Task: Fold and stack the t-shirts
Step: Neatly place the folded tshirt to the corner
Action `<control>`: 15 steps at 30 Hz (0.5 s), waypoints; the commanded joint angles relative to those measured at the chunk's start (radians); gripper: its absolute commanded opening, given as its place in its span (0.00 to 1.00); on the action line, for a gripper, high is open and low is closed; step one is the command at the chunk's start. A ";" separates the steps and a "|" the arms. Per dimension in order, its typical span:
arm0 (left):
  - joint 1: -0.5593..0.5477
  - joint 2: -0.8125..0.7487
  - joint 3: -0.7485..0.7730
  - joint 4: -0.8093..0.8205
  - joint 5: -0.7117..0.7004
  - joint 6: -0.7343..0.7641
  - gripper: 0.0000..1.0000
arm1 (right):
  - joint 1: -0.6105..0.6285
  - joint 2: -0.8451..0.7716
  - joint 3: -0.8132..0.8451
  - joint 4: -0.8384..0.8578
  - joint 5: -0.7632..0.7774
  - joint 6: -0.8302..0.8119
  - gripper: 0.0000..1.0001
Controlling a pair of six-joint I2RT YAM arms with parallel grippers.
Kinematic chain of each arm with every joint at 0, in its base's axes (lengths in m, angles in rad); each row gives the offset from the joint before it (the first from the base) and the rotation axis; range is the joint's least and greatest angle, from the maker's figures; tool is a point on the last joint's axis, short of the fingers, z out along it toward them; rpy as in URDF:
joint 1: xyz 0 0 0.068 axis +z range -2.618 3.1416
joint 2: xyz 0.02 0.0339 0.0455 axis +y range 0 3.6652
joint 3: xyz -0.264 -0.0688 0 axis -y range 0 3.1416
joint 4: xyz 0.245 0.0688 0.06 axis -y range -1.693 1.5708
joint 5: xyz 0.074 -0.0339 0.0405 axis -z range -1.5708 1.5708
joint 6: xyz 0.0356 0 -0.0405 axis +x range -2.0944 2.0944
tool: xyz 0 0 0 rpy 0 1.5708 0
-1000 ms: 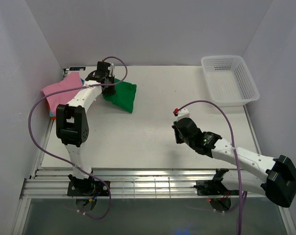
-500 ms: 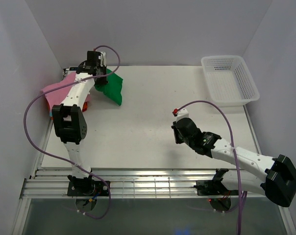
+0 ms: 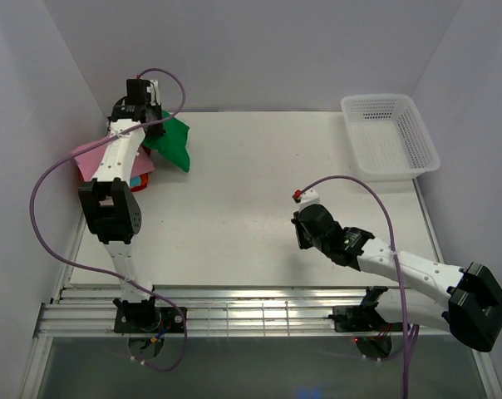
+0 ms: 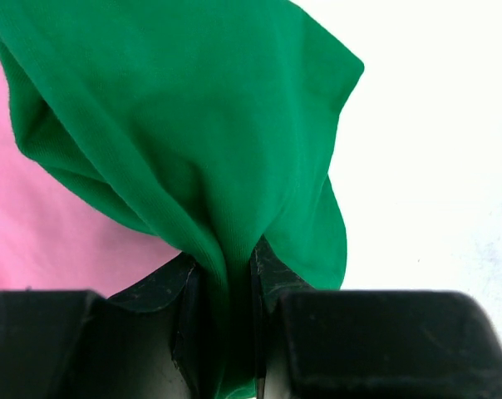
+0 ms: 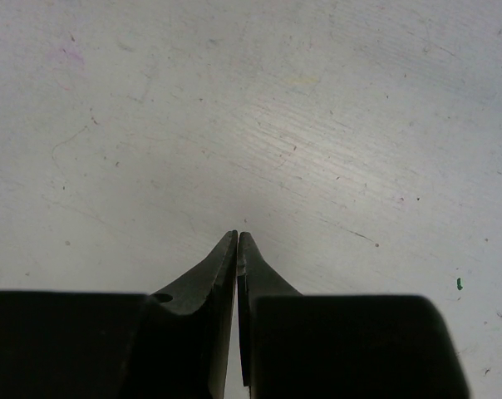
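My left gripper (image 3: 143,116) is shut on a bunched fold of the bright green t-shirt (image 3: 171,143), which hangs off the table at the far left. In the left wrist view the green t-shirt (image 4: 193,125) fills the upper middle of the frame, pinched between my left gripper (image 4: 226,266) jaws, with the pink t-shirt (image 4: 43,233) below it. The pink t-shirt (image 3: 97,156) lies on a stack by the left wall, with orange-red and teal edges (image 3: 140,180) showing under it. My right gripper (image 5: 237,238) is shut and empty over bare table, near the middle right (image 3: 302,229).
A white mesh basket (image 3: 390,135) stands at the far right corner of the table. The left wall runs close beside the stack. The table's near edge (image 3: 259,287) meets a metal rail.
My left gripper has carried the green t-shirt up and to the left, from the table beside the stack to a spot over the pink t-shirt. The right arm has barely moved.
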 commanded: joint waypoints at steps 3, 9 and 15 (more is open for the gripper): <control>0.020 -0.026 0.140 0.010 0.014 0.006 0.00 | 0.001 -0.042 -0.015 0.013 -0.005 0.001 0.09; 0.080 0.027 0.263 -0.022 0.020 -0.006 0.00 | 0.001 -0.054 -0.026 -0.001 -0.007 0.003 0.09; 0.104 -0.008 0.202 0.001 -0.033 -0.007 0.00 | 0.001 -0.057 -0.026 -0.010 -0.011 -0.002 0.09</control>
